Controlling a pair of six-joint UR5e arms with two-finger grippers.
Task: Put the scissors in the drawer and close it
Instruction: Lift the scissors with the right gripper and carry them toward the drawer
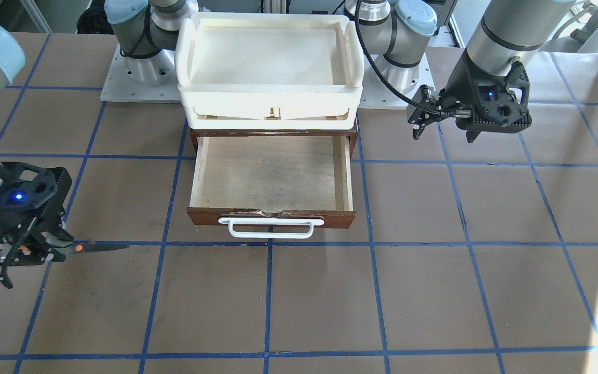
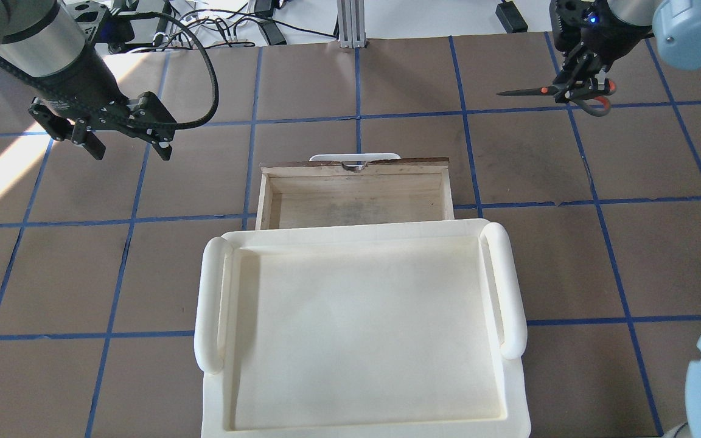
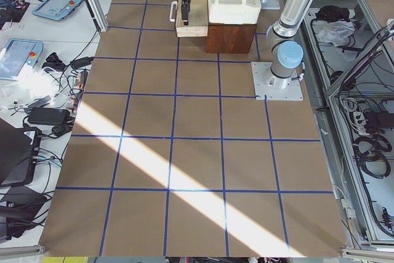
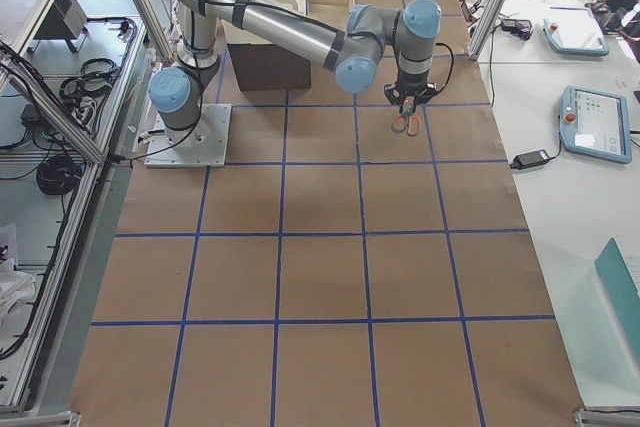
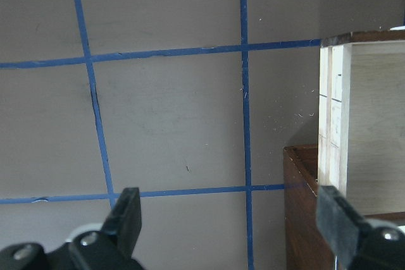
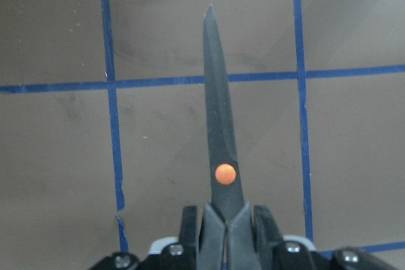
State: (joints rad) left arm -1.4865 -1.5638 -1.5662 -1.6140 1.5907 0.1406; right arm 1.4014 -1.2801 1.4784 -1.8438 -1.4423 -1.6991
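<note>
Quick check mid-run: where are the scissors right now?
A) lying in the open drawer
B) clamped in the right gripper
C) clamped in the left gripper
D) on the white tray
B: the right gripper is shut on the scissors just behind the orange pivot dot, blades sticking out ahead of it; the drawer is open and bare.

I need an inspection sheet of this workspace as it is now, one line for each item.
Surface: brown table with a blue tape grid.
Job's things: scissors held, blades closed, outside the drawer; drawer pulled open, nothing inside.
Clutter: white tray on top of the cabinet, nothing in it.
Tools: right tool shut on the scissors' handles; left tool open, holding nothing.
Cables: black cable looping at the left wrist.
Surroundings: teach pendants on side benches.
</note>
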